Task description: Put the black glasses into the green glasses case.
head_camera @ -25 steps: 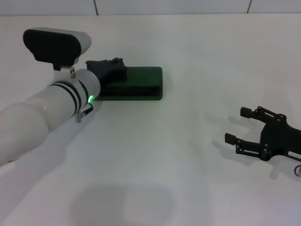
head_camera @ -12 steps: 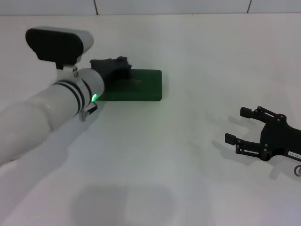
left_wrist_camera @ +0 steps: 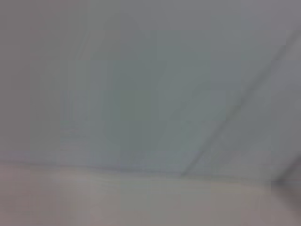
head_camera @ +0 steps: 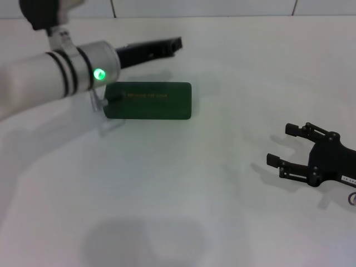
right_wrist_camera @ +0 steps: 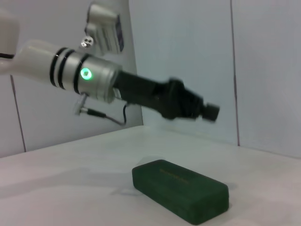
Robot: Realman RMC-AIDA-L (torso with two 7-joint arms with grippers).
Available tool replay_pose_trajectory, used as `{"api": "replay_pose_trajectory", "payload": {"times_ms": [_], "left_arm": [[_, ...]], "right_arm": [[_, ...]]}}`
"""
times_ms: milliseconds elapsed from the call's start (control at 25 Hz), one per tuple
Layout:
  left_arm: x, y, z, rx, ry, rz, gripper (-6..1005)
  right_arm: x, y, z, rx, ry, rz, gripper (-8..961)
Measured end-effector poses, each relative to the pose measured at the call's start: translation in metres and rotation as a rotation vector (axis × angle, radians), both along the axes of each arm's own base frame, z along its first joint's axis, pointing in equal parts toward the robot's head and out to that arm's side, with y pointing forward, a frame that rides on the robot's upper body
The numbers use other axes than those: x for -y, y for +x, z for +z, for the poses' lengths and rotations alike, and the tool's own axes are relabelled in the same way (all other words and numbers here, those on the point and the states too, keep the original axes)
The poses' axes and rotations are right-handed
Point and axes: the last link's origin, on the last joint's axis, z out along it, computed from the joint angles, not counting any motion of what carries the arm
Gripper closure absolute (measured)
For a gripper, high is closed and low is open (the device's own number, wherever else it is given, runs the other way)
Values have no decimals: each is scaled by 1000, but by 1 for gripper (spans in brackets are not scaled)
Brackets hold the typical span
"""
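Closed green glasses case [head_camera: 148,100], rounded hard shell, upper centre.
Left gripper [head_camera: 173,45] raised above it, finger state indeterminate; right gripper [head_camera: 280,146] spread, lower right.

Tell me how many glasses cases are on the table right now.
1: the green glasses case lies shut on the white table, just below the raised left gripper. No glasses are visible.

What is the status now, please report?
Left gripper raised above the table, clear of the case. Right gripper open, held above the table. Green glasses case closed, flat on the table; glasses not visible. Nothing in the way.
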Motion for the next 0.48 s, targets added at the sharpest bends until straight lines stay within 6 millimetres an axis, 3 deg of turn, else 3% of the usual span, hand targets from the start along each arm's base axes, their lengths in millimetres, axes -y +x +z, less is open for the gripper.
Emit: {"api": "replay_pose_trajectory", "payload": {"times_ms": [120,360,440,480], "left_arm": [[1,-1,14,106,36,-125,962],[24,-47,18,14,222,-275,959],[45,-66,20,-40,292,-340,958],[45,-66,20,-40,292,-340,957]], "right_arm": [[-2,-1,0,1,2,4,95],[-4,-3,0,3,3,8,95],[-4,-2,0,5,5,7,95],[-4,-2,0,6,5,7,95]]}}
